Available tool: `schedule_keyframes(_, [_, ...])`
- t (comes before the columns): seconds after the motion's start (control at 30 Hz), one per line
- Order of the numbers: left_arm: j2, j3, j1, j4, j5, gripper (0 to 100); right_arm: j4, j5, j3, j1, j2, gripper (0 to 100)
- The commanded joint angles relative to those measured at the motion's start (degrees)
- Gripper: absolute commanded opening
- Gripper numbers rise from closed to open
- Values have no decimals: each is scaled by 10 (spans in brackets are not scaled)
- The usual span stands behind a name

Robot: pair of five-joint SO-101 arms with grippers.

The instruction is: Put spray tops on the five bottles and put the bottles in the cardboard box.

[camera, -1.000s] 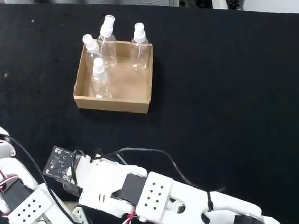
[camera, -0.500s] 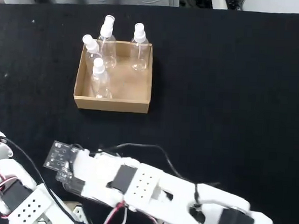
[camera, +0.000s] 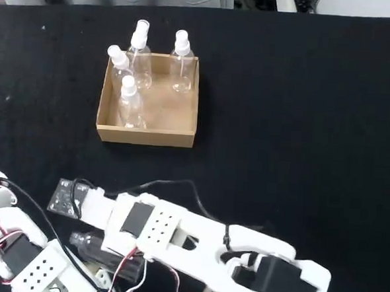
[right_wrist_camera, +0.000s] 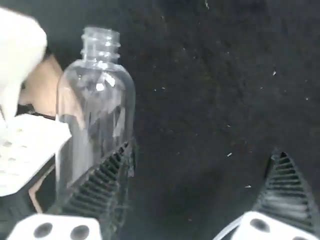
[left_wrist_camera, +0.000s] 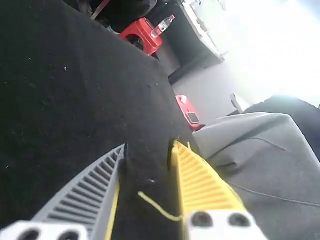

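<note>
Right pincer (right_wrist_camera: 200,167) spread wide, uncapped bottle (right_wrist_camera: 92,120) just beside one finger. Left pincer (left_wrist_camera: 149,150) slightly parted, holding nothing. Four capped bottles (camera: 129,103) stand in box (camera: 146,136), upper left of frame.

The cardboard box (camera: 146,137) sits open-topped on the table's far half, left of centre. Four clear bottles stand upright inside it, each capped with a white spray top (camera: 181,39). The back-left bottle (camera: 120,67), the middle bottle (camera: 141,58) and the back-right bottle (camera: 181,69) stand along the far wall. The front bottle (camera: 130,107) stands by the left wall. A fifth bottle (camera: 95,247), clear and uncapped, lies on its side near the table's near edge, its threaded neck (right_wrist_camera: 101,42) bare.
</note>
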Motion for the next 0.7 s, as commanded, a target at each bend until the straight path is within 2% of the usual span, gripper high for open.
schedule_keyframes(0.0, [-5,8,-6,-13,4,134,14,7,-19,28,-6,364])
schedule_keyframes(0.17, [-5,8,-5,-13,4,134,76,8,-58,67,-7,364])
schedule_keyframes(0.33, [-5,8,-5,-13,4,134,128,8,-87,72,-15,364])
schedule_keyframes(0.57, [-5,7,-5,-13,4,134,178,3,-84,70,-116,364])
schedule_keyframes(0.67, [-5,7,-5,-13,3,134,170,2,-64,69,-160,364])
